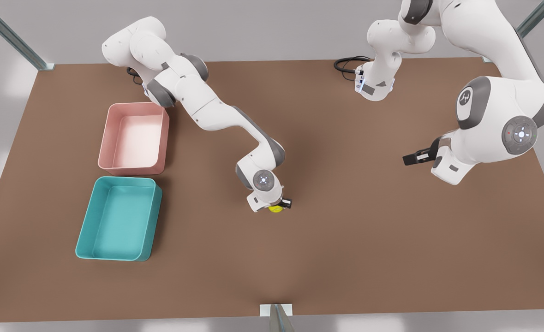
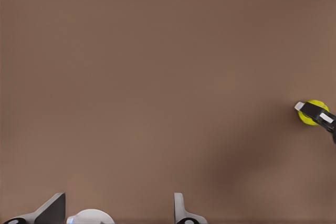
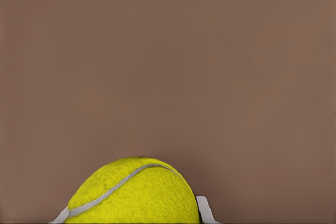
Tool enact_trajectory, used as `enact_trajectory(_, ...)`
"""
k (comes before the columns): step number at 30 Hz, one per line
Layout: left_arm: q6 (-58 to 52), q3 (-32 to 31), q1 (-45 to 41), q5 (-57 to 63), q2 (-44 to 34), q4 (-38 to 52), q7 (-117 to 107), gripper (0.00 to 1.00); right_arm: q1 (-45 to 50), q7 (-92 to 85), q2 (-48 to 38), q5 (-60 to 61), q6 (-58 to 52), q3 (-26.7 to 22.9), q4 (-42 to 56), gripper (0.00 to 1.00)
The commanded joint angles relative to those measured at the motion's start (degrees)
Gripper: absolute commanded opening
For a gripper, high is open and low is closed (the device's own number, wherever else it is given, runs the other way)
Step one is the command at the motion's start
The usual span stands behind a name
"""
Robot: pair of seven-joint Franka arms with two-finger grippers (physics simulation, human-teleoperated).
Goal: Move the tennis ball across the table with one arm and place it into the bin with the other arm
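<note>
front view looks down over the table [image 1: 345,240]; both wrist views share the tennis ball [image 3: 135,192], right nearest.

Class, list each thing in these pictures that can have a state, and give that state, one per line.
tennis ball: gripped between the right tool's fingers, mid-table.
right tool: shut on the ball.
left tool: open, empty, hanging above the table at the front view's right.
teal bin: upright, empty.
pink tray: upright, empty.

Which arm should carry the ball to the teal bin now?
Right. The right gripper is around the tennis ball and nearer the bin; the left gripper waits open on the far side.
</note>
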Motion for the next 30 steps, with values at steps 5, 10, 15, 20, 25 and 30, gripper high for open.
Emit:
enact_trajectory(5, 0.00, 0.01, 0.00, 0.02, -0.06, 0.03, -0.17, 1.00, -5.11, -6.31, -5.47, 0.77, -5.54, 0.47, -0.75, 0.72)
enact_trajectory(10, -0.09, -0.08, -0.17, 0.02, -0.06, 0.03, -0.17, 1.00, -18.99, -30.39, -22.96, -0.11, -21.54, -0.06, -18.68, 0.72)
enact_trajectory(15, -0.09, -0.08, -0.17, 0.02, -0.06, 0.03, -0.17, 1.00, -36.04, -52.97, -28.68, -8.19, -30.33, -0.14, -23.95, 0.72)
enact_trajectory(20, -0.09, -0.08, -0.09, 0.02, 0.03, 0.03, 0.01, 1.00, -44.13, -63.45, -29.82, -14.26, -29.28, -0.14, -28.43, 0.73)
enact_trajectory(25, -0.09, -0.08, -0.17, 0.02, 0.03, 0.03, -0.08, 1.00, -45.36, -63.45, -33.25, -13.82, -22.16, -0.14, -38.36, 1.00)
enact_trajectory(30, -0.44, -0.08, -0.09, 0.02, 0.03, 0.03, -0.17, 1.00, -44.84, -62.04, -31.40, -13.03, -29.80, -0.14, -28.10, 1.00)
